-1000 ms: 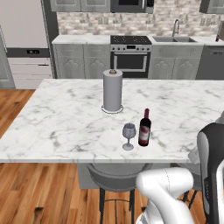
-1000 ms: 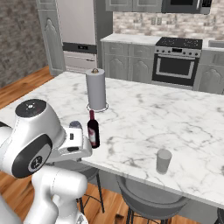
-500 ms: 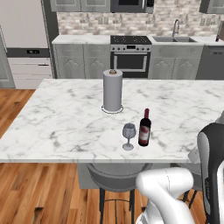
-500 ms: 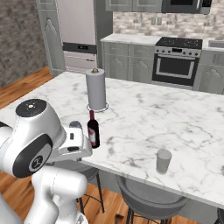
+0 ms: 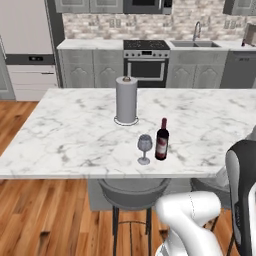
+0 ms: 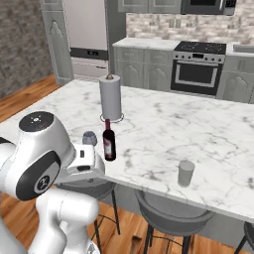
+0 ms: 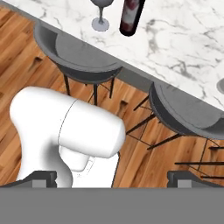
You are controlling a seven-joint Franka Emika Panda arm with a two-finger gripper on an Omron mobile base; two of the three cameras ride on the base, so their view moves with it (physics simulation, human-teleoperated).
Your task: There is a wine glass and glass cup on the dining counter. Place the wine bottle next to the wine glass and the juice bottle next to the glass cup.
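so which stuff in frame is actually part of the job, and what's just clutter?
Part of the job:
- wine glass
- wine bottle, standing right beside the glass
- glass cup, alone near the counter edge
- dining counter

Just lying about:
- paper towel roll
- grey stools
- stove, sink, fridge behind

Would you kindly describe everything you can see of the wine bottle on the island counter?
The tall dark glass wine bottle has a long narrow neck, a red cap and a pale reddish label around its body. It stands upright near the front edge of the white grey-veined marble dining counter, close beside the small clear stemmed wine glass, apparently not touching it. Nothing grips it. A white paper towel roll stands farther back.
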